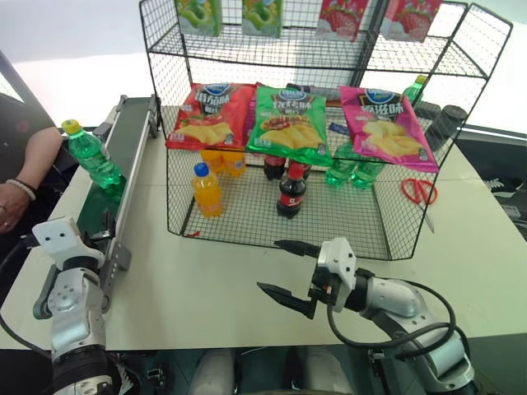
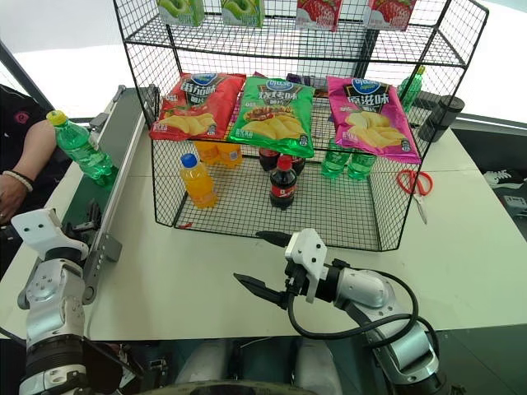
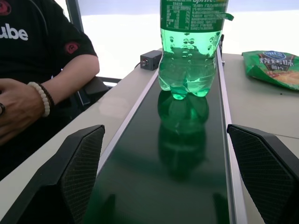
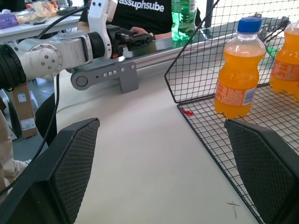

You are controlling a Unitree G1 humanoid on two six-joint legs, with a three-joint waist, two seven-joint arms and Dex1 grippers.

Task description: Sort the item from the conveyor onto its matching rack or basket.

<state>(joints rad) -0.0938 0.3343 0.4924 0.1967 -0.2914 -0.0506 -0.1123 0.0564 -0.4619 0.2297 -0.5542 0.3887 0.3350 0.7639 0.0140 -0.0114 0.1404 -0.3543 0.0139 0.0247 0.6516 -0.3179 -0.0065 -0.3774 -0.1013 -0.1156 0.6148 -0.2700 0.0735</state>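
The left gripper [image 3: 177,179] is hovering low over the near end of the belt [image 1: 123,156], with its two fingers [image 3: 79,172] spread wide and nothing between them. It is pointing along the belt toward the green bottle [image 1: 92,156], which is standing upright on the belt further away, well apart from the fingers. The bottle is wearing a yellow cap [image 1: 72,127].

The right gripper [image 1: 290,273] is hanging over the white table [image 1: 206,288], just in front of the black rack [image 1: 280,222]. Its fingers are also standing wide, holding nothing, and pointing to the robot's left.

In the bottom basket [image 2: 346,214] an orange bottle [image 1: 206,189] is standing near the front left part, a cola bottle [image 1: 291,192] near the middle, and more bottles behind them under three chip bags [image 1: 290,123]. A person's arm [image 1: 29,160] is resting at the left of the belt. Red scissors [image 1: 422,193] are lying on the table at the right of the rack.
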